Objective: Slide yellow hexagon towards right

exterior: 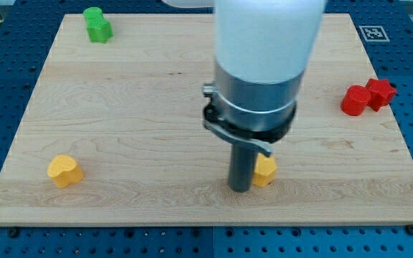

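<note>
The yellow hexagon (pixel 266 170) lies on the wooden board (pixel 142 107) right of the middle, near the view's bottom. My tip (pixel 240 189) rests on the board against the hexagon's left side, and the rod hides part of the block. A second yellow block (pixel 64 170), heart-like in shape, sits at the view's lower left.
A green block (pixel 97 24) lies at the view's top left. Two red blocks, a cylinder-like one (pixel 354 100) and a star-like one (pixel 381 92), touch each other at the view's right edge of the board. The arm's large white and grey body (pixel 264 57) fills the top middle.
</note>
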